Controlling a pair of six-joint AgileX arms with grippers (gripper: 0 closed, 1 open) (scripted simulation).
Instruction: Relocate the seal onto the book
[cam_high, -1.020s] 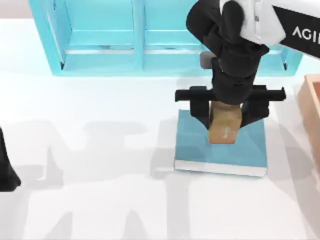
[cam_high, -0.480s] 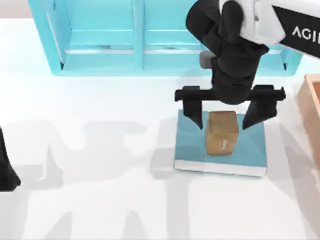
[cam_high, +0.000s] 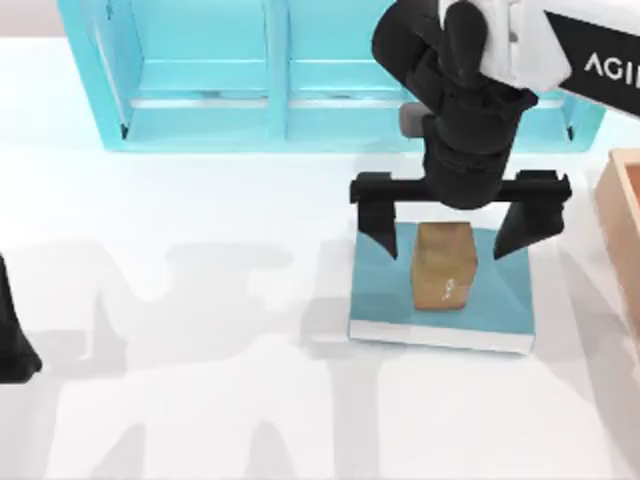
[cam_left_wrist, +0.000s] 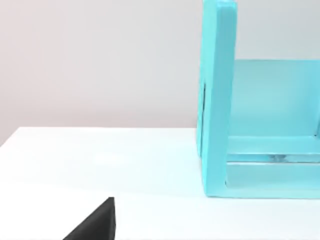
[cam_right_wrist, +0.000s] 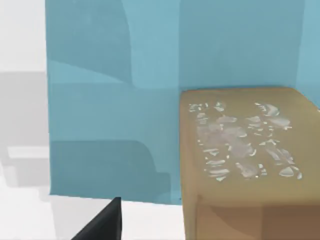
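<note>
The seal (cam_high: 445, 265), a small tan wooden block, stands on the teal-blue cover of the book (cam_high: 385, 295) right of the table's middle. My right gripper (cam_high: 456, 232) hangs open above it, one finger on each side, touching nothing. In the right wrist view the seal's top (cam_right_wrist: 245, 140) lies close below, with the book's cover (cam_right_wrist: 115, 115) around it. My left arm (cam_high: 12, 345) is parked at the table's left edge.
A light-blue shelf unit (cam_high: 200, 110) runs along the back of the table and shows in the left wrist view (cam_left_wrist: 220, 100). An orange-brown wooden box (cam_high: 622, 220) sits at the right edge, close to the book. White tabletop (cam_high: 200, 330) lies open in front and to the left.
My right gripper let go of the seal, spread its fingers wide and stayed at the same height. The seal now rests free on the book.
</note>
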